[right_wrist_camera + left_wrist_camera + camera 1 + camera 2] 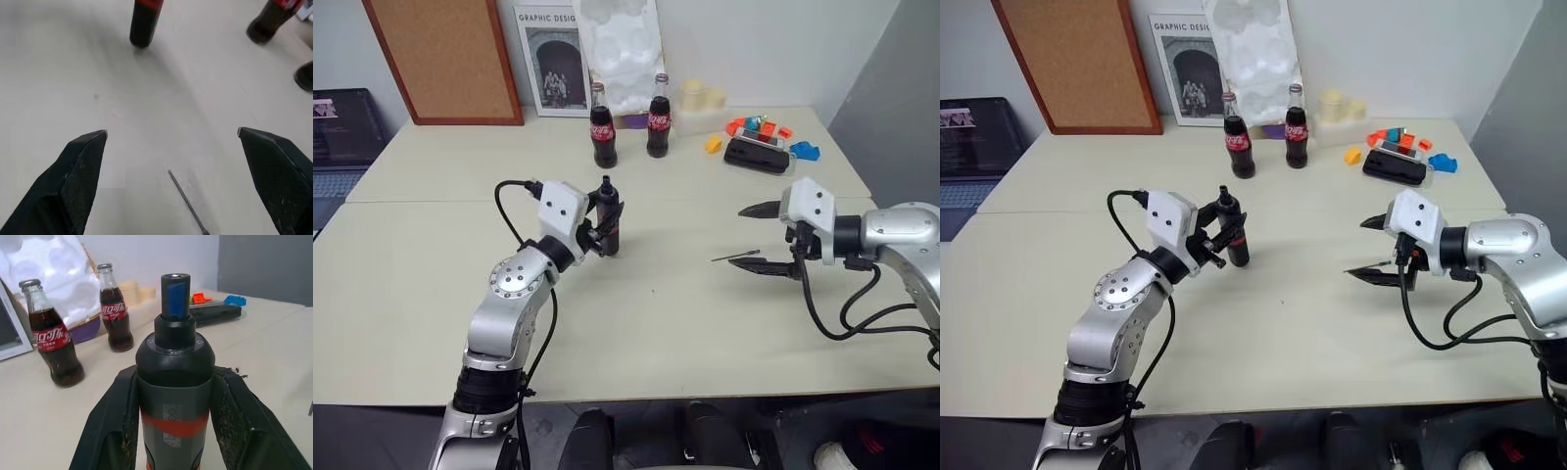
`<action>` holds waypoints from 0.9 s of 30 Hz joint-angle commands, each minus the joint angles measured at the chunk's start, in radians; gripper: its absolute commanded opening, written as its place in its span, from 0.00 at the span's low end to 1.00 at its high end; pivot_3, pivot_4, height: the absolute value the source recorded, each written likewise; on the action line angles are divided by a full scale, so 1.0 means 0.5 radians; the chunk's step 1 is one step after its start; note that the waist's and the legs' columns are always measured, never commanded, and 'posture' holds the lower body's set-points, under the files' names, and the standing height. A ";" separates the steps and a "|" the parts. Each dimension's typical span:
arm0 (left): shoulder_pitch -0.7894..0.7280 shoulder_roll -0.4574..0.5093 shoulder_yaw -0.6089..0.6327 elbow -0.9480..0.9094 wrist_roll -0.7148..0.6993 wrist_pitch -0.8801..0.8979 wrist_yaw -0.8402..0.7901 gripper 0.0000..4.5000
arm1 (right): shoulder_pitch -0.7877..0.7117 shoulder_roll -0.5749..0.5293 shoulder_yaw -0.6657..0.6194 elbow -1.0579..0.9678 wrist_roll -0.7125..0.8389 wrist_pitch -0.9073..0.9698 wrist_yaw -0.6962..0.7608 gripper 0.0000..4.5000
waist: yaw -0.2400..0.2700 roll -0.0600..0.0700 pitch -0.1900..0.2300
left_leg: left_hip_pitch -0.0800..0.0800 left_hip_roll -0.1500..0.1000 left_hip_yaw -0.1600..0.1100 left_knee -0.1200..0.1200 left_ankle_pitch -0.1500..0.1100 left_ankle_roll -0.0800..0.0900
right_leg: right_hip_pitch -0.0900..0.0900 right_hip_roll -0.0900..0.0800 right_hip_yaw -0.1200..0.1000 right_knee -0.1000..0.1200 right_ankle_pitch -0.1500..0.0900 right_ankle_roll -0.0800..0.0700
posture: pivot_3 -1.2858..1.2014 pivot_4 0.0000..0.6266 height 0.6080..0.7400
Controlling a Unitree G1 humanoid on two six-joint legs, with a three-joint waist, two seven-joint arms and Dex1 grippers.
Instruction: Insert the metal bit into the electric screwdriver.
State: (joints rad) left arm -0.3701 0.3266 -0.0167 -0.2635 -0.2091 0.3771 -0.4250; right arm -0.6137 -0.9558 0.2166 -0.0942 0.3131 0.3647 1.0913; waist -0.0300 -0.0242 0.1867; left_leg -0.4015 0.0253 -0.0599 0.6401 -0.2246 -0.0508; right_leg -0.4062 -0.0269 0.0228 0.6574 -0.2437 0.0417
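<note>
The electric screwdriver, dark grey-black with a red band, stands upright above the table's middle, its narrow nose pointing up. My left gripper is shut on its body, one finger on each side. The metal bit, a thin dark rod, lies flat on the table to the right. My right gripper is open wide just beside and over the bit, pointing left and downward, with nothing held. In the right wrist view the bit lies on the table between the two spread fingers.
Two cola bottles stand behind the screwdriver. At the back right lie a black case and small coloured pieces. A corkboard and a poster lean on the wall. A laptop sits far left.
</note>
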 commanded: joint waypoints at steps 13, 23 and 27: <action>0.184 -0.068 -0.063 -0.072 0.122 -0.200 0.096 0.37 | -1.235 0.616 0.843 2.287 -1.309 -1.302 0.503 1.00 | -0.004 0.002 0.001 | 0.011 0.003 0.021 -0.014 0.000 0.000 | -0.002 0.005 0.021 -0.006 0.002 -0.002 | 0.52 0.24 1.00; 0.216 -0.068 -0.043 -0.090 0.139 -0.205 0.156 0.37 | -1.359 0.794 0.849 2.643 -1.558 -1.436 0.397 0.85 | -0.005 0.002 0.001 | 0.016 0.003 0.024 -0.014 0.000 0.000 | -0.003 0.006 0.025 0.002 0.008 -0.011 | 0.52 0.24 1.00; 0.214 -0.065 -0.049 -0.085 0.143 -0.209 0.155 0.37 | -1.375 0.845 0.822 2.669 -1.584 -1.441 0.420 0.62 | -0.012 0.002 0.001 | 0.020 0.004 0.024 -0.014 0.000 0.000 | -0.003 0.008 0.028 0.005 0.009 -0.013 | 0.52 0.24 1.00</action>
State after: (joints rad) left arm -0.2684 0.2905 -0.0513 -0.2828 -0.1454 0.2788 -0.3550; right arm -1.2770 -0.5405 0.6490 1.2250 -0.4725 -0.3462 1.2991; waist -0.0361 -0.0231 0.1872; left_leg -0.3913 0.0273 -0.0476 0.6330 -0.2247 -0.0509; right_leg -0.4075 -0.0227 0.0369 0.6606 -0.2394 0.0352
